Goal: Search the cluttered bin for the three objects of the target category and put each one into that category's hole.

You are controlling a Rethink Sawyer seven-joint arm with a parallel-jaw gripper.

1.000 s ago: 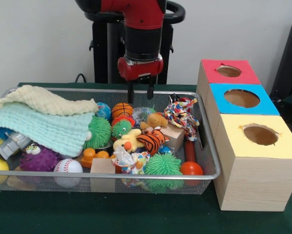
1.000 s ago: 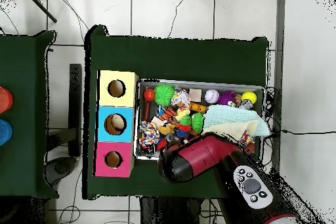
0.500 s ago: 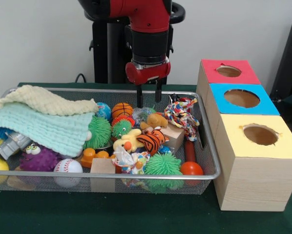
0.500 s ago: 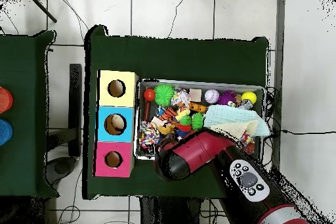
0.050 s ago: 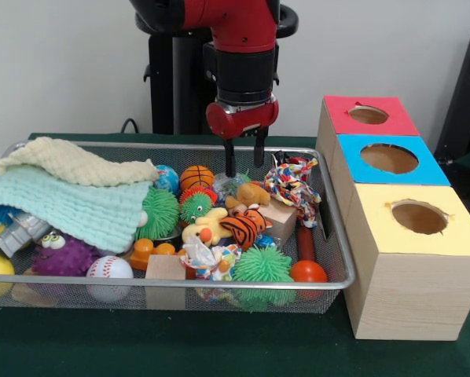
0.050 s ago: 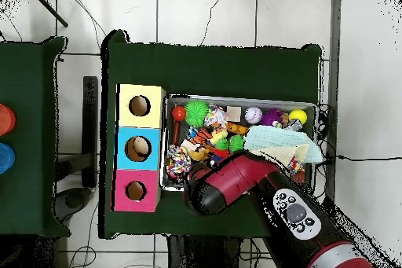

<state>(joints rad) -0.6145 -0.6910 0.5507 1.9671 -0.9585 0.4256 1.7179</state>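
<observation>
Front view: the gripper [image 5: 245,158] hangs over the far side of the wire-mesh bin [image 5: 339,259], its two dark fingers [image 5: 230,159] pointing straight down opened almost fully and nothing held; the tips stand just above the clutter, near the orange basketball [image 5: 196,177] and the tan plush animal [image 5: 251,194]. Below these lie a tiger-striped plush [image 5: 244,227], a yellow duck toy [image 5: 207,226], a wooden block [image 5: 280,217] and a multicoloured knotted rope toy [image 5: 292,184] (draped against the bin's right-hand wall). Green spiky balls [image 5: 262,265] sit toward the near rim, beside a red ball [image 5: 307,272] and a white baseball [image 5: 109,268]. A pale green cloth [image 5: 70,206] with a cream cloth [image 5: 74,163] on top covers the left part of the bin, a purple spiky toy [image 5: 62,255] showing beneath it. To the right of the bin stand three wooden boxes in a row, each with a round hole in its top: the red box [image 5: 368,115] farthest, the blue box [image 5: 390,160] between, the yellow box [image 5: 418,219] nearest. Overhead view: the red arm [image 6: 235,184] covers the bin edge nearest the robot's base, hiding the gripper; which category is sought cannot be told.
</observation>
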